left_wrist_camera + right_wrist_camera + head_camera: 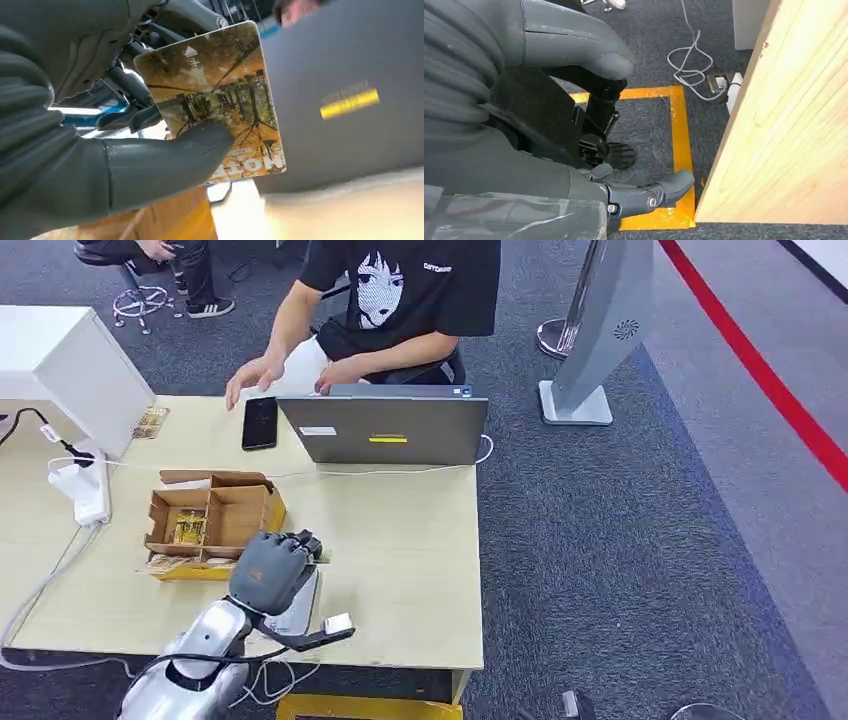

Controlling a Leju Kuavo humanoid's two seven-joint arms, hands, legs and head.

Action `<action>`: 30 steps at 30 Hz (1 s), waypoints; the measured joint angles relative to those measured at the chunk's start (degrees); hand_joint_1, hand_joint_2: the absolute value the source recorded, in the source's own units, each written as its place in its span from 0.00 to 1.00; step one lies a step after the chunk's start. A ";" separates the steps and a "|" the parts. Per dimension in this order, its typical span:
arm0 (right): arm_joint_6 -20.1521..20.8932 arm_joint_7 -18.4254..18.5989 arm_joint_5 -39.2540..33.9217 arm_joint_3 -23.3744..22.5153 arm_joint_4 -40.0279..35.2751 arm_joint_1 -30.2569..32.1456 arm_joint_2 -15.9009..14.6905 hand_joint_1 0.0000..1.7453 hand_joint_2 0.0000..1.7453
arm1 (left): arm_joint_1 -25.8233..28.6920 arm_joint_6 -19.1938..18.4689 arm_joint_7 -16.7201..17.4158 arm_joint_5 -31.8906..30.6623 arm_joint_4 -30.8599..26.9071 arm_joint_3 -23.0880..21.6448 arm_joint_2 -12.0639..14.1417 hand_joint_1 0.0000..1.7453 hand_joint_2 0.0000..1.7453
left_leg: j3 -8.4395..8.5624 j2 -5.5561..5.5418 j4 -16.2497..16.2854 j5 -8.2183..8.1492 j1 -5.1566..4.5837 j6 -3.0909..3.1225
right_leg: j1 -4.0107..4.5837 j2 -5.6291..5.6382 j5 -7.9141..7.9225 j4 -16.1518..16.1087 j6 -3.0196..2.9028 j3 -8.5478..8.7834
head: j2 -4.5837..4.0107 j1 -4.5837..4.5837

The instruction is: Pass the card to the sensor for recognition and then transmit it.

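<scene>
The big pale wooden table (400, 540) has lots of bare top on its right half, out to the right edge and the near edge. A person in a black shirt (410, 290) sits at the far side, behind an open grey laptop (385, 430) with a small yellow stripe on its lid. A brown cardboard box with little compartments (210, 520) sits left of the middle, and a white power strip (85, 490) lies near the left edge. A black phone (259, 423) lies flat just left of the laptop. The robot's left hand (268, 570) is just in front of the box and hides a flat grey thing on the table. In the left wrist view this hand (90, 150) pinches a glossy card with an autumn tree picture (220, 105) between thumb and fingers, with the laptop lid behind it. The right hand (549, 100) hangs beside the table edge above a yellow tape square on the dark carpet (676, 150), fingers apart and holding nothing.
</scene>
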 joint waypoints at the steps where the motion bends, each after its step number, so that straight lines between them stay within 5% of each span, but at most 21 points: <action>1: 0.13 0.00 0.11 0.04 0.00 -0.05 0.00 0.00 1.00 | -0.63 0.22 0.00 -0.13 -0.74 0.26 0.06 1.00 1.00 | 0.00 -0.01 0.00 0.00 0.00 0.00 | 0.00 -0.01 0.00 0.00 0.00 0.01 | 0.00 0.00; 26: 0.98 0.50 0.92 1.01 0.00 -0.38 0.48 0.00 1.00 | -5.91 4.98 -2.64 2.36 -3.52 14.12 3.02 1.00 1.00 | 0.00 0.01 -0.01 0.04 0.01 -0.03 | 0.01 0.01 0.00 0.04 -0.01 0.00 | 0.02 0.00; 27: 0.96 0.50 0.92 1.01 0.00 -0.37 0.48 0.00 1.00 | -5.91 4.98 -2.67 2.49 -3.52 14.27 3.02 0.95 1.00 | 0.00 0.01 -0.01 0.04 0.01 -0.03 | 0.01 0.02 0.00 0.05 -0.01 0.00 | 0.02 0.00; 29: 0.87 0.50 0.70 1.01 0.00 -0.38 0.48 0.00 1.00 | -5.89 5.00 -3.13 2.73 -3.52 14.75 2.99 0.00 1.00 | -0.01 0.01 -0.01 0.04 0.01 -0.03 | 0.01 0.02 0.00 0.04 -0.01 0.00 | 0.02 0.02; 30: 0.74 0.50 0.55 1.01 0.00 -0.38 0.48 0.00 1.00 | -5.88 5.00 -3.28 2.91 -3.52 15.10 2.99 0.00 1.00 | -0.01 0.01 -0.01 0.04 0.01 -0.03 | 0.01 0.02 0.00 0.04 -0.01 0.00 | 0.00 0.00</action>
